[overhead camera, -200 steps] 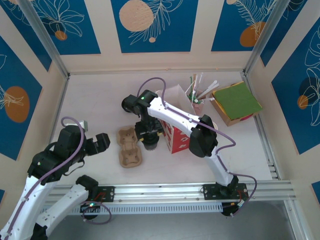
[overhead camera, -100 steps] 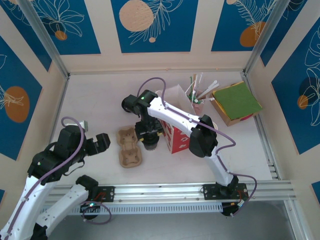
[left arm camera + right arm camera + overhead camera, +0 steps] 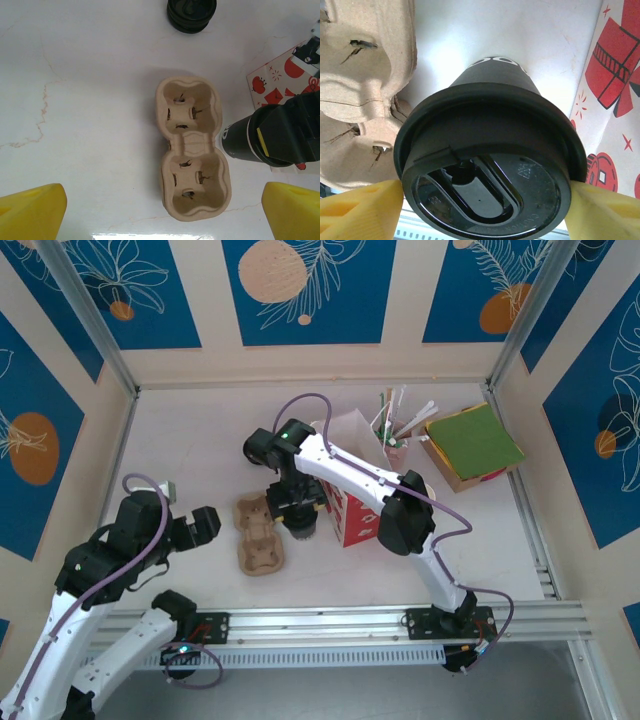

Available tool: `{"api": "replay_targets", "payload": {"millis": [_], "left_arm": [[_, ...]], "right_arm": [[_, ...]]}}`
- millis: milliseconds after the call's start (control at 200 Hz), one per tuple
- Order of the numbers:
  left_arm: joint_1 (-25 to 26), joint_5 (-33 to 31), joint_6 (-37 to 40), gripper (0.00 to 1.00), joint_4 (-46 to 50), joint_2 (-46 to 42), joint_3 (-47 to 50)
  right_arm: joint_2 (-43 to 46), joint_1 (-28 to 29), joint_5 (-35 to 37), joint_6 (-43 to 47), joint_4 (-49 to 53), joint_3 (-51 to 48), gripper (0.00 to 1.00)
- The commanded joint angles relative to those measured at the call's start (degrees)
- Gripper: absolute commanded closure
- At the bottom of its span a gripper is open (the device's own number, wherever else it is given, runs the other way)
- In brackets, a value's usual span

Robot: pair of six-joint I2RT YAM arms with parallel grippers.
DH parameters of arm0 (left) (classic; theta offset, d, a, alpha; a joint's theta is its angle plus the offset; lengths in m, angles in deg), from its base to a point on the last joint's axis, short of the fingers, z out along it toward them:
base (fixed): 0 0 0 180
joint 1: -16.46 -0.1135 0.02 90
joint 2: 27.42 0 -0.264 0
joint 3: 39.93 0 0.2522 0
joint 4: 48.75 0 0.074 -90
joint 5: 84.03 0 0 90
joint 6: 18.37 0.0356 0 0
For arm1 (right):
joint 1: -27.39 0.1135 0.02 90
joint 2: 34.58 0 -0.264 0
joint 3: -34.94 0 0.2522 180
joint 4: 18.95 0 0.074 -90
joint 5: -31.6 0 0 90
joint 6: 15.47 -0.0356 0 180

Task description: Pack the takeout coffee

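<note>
White table [image 3: 90,75], brown cardboard two-hole tray [image 3: 192,150] empty.
Right gripper [image 3: 480,200] flanks black-lidded paper coffee cup [image 3: 490,150] beside it, squeeze unclear; left gripper [image 3: 162,212] spread wide, keeping clear.

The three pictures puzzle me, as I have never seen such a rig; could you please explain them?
Two robot arms are bolted to a table, each with a two-finger gripper. The wide picture comes from a fixed camera above; the other two from cameras on the wrists. On it lie a cardboard cup tray, a red-and-white paper bag, a pink cup of stirrers and a box with a green top. The right gripper has its yellow fingers on either side of the black lid on a coffee cup, beside the tray; whether they grip it I cannot tell. The left gripper is open, holding nothing.
</note>
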Motion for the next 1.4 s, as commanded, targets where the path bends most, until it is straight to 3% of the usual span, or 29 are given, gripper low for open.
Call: {"api": "replay_targets", "payload": {"millis": [0,530,1395], "left_arm": [[-0.46,0.8,0.37,0.0,-0.32,-0.32,-0.15],[-0.44,0.71,0.45,0.0,-0.14,-0.38,-0.29],[-0.48,1.15,0.57,0.0,-1.29,0.43,0.32]], "right_arm": [[0.82,0.5,0.16,-0.91,1.55,1.26,0.17],[2.28,0.58,1.69,-1.29,-1.13,-3.19,0.17],[1.92,1.38,4.02,-1.44,0.69,-0.53,0.17]]}}
